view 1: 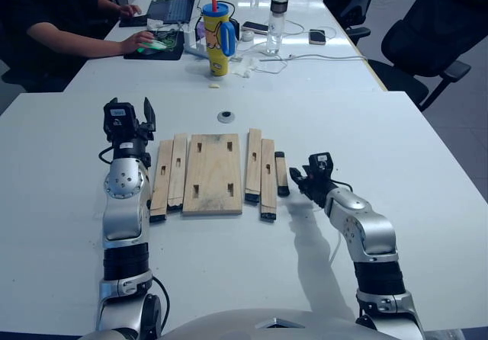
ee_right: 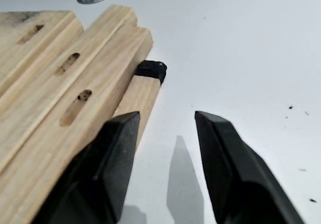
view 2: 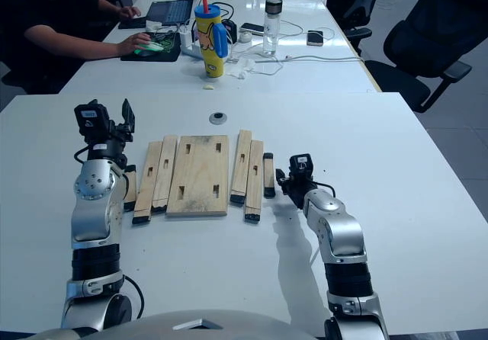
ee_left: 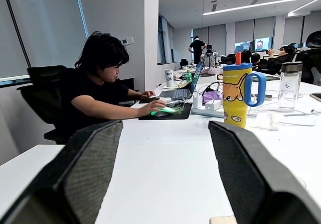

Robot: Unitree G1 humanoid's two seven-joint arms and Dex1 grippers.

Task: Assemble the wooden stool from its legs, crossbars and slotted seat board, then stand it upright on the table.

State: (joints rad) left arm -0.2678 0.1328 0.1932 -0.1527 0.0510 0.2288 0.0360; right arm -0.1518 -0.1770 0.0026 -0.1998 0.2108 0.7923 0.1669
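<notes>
My right gripper (ee_right: 165, 119) is partly open beside the right short crossbar (view 1: 280, 174); my left gripper (view 1: 131, 120) is partly open too.

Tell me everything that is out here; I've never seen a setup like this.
seat board: one, pale wood, four slots, flat mid-table.
legs: four, pale wood, slotted, two flat on each side of the board.
crossbars: two short, wood with black ends, one on each outer side of the legs.
round disc: one, grey, beyond the board.
tumbler: one, yellow with blue handle, far table.
bottle: one, clear, dark lid, beside the tumbler.
laptop: one, dark, far table.
left end effector: one, black, open, raised left of the legs.
right end effector: one, black, open, low beside the right crossbar.
</notes>
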